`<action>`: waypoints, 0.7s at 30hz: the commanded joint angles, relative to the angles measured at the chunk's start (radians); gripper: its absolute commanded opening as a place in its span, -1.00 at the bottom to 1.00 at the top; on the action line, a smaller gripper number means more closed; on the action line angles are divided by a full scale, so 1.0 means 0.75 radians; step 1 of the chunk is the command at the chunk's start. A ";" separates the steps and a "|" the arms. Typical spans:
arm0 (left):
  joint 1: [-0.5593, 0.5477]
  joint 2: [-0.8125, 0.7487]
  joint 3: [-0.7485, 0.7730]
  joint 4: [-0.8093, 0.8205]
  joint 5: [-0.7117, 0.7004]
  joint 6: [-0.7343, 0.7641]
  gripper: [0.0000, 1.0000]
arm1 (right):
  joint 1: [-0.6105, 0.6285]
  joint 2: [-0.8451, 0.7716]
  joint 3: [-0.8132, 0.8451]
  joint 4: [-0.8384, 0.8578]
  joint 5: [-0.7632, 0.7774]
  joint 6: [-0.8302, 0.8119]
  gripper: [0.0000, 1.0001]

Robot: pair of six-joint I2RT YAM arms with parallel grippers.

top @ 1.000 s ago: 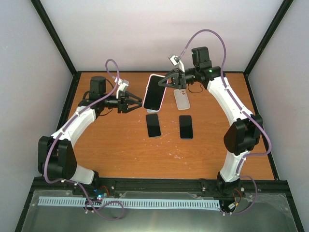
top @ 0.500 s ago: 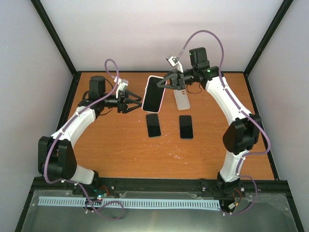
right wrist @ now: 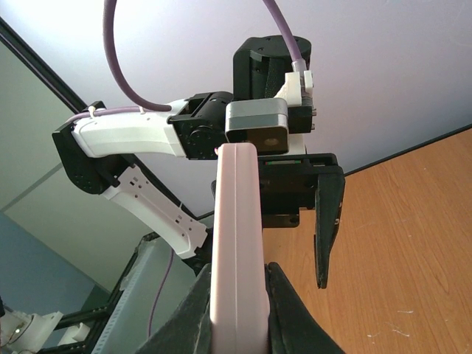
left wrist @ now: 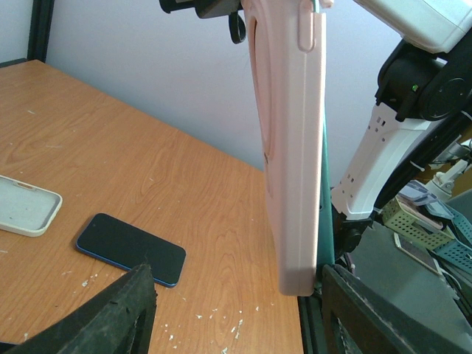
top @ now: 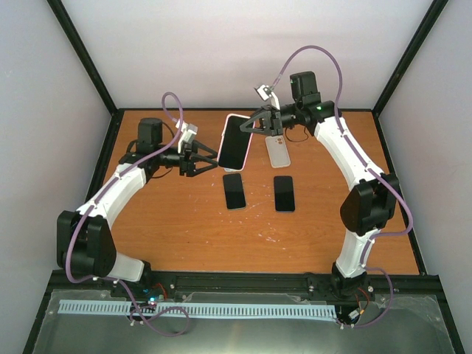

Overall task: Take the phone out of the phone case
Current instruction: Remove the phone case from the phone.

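The pink phone case (left wrist: 291, 147) looks like smooth, matt plastic or silicone. The table (top: 184, 228) shows orange wood grain with a faint sheen. The left dark phone (top: 234, 191) and the right dark phone (top: 284, 193) have glossy screens. The cream case (top: 278, 153) is matt. The right arm's shell (top: 346, 147) is smooth white plastic, and the fingers (left wrist: 110, 313) of the left gripper (left wrist: 234, 274) are rough, matt black

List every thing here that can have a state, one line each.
Phone, in the pink case, held aloft on end.
Right pincer, shut on the pink case.
Left pincer, open, apart from the pink case.
Left bare phone, lying flat, screen dark.
Right bare phone, lying flat, screen dark.
Empty case, lying flat, open side up.
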 commanded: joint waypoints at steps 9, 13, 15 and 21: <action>-0.006 0.013 -0.028 0.088 -0.157 -0.047 0.12 | 0.006 -0.012 0.048 -0.056 -0.170 -0.077 -0.94; -0.004 0.036 -0.031 0.134 -0.182 -0.080 0.08 | 0.026 0.004 0.095 -0.184 -0.202 -0.161 -0.94; -0.004 0.047 -0.018 0.163 -0.202 -0.109 0.07 | 0.035 0.010 0.104 -0.223 -0.201 -0.188 -0.94; -0.013 0.072 0.046 0.219 -0.223 -0.187 0.04 | 0.066 0.017 0.098 -0.167 -0.072 -0.164 -0.94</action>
